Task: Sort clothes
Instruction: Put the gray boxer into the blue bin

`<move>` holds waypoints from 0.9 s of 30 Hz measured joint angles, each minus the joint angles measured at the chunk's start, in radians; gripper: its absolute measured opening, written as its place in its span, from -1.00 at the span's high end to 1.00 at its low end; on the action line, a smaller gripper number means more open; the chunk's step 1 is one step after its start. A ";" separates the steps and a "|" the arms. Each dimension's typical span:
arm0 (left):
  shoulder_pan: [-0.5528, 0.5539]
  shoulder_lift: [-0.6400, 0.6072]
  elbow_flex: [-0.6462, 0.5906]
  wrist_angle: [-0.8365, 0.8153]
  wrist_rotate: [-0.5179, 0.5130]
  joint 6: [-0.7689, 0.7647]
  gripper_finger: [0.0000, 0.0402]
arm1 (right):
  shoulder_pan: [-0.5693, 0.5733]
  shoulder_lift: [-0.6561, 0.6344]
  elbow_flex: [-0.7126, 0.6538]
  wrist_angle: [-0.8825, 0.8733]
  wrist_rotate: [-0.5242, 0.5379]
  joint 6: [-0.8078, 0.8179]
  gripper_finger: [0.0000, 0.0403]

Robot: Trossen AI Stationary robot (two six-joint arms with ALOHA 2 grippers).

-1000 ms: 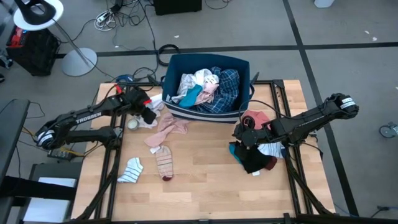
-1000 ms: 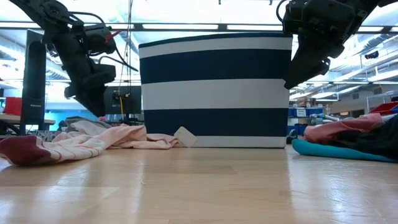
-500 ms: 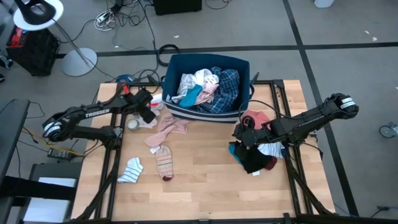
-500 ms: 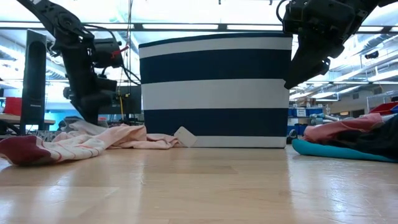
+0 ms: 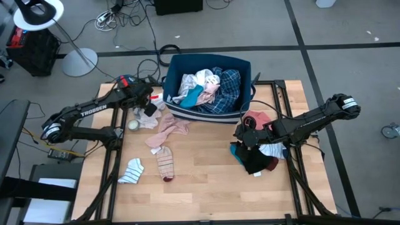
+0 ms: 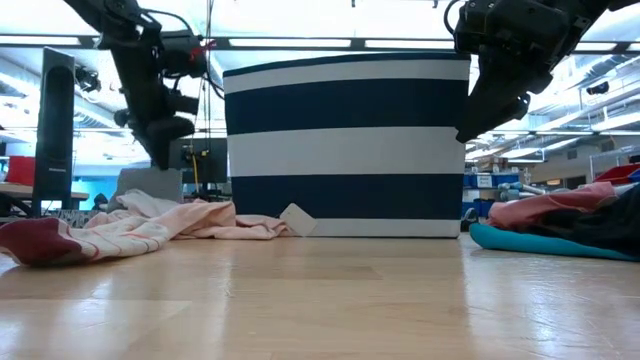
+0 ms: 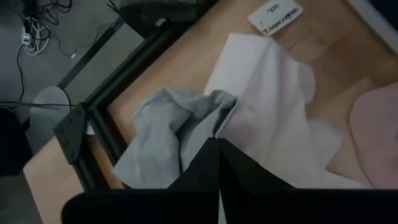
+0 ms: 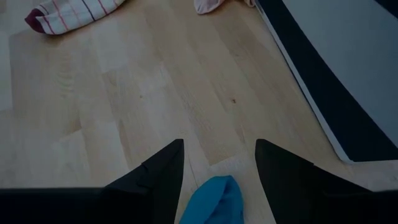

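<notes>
My left gripper (image 5: 149, 106) hangs by the left wall of the dark blue striped bin (image 5: 206, 116), shut on a grey garment (image 7: 261, 106). Next to it a pink garment (image 5: 169, 128) lies flat on the table. Nearer the front lie a pink striped sock (image 5: 165, 164) and a white-and-blue sock (image 5: 132, 170). Plaid, white and teal clothes (image 5: 209, 87) fill the bin. My right gripper (image 8: 217, 168) stands open above the table beside a pile of dark, red and teal clothes (image 5: 256, 153), touching nothing. My left gripper pinches a raised fold (image 7: 214, 109) of the garment, next to a separate white garment, between its two shut fingers. The fingers come from above, pointing down. The cloth hangs below them (image 6: 150, 185), and its lower part spreads on the table.
The bin stands at the table's far middle, with a small white label (image 7: 273, 14) on the table at its foot. A small round white object (image 5: 133, 124) lies near the table's left edge. Bare wood lies between the socks and the right pile.
My left gripper dipped down onto the cloth beside the bin, took hold, then rose and shifted a little toward the far edge. Part of the grey garment now stands up from the table under it. The right arm has kept still.
</notes>
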 joint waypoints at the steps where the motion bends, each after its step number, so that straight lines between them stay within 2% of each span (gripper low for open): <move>1: 0.000 0.000 0.016 -0.012 0.000 0.000 0.99 | 0.000 0.000 0.000 0.000 0.000 0.000 0.01; 8: -0.028 -0.013 0.162 -0.084 0.006 -0.005 1.00 | 0.000 0.000 0.000 0.000 0.000 0.000 0.01; 18: -0.107 -0.067 0.474 -0.103 0.008 -0.003 1.00 | 0.000 0.000 0.000 0.000 -0.001 0.000 0.01; 22: -0.148 -0.067 0.601 -0.064 0.012 0.006 1.00 | 0.000 0.000 0.000 0.000 -0.001 -0.003 0.01; 27: -0.191 -0.067 0.687 0.192 0.087 0.029 1.00 | -0.001 0.000 0.000 0.000 -0.001 -0.002 0.01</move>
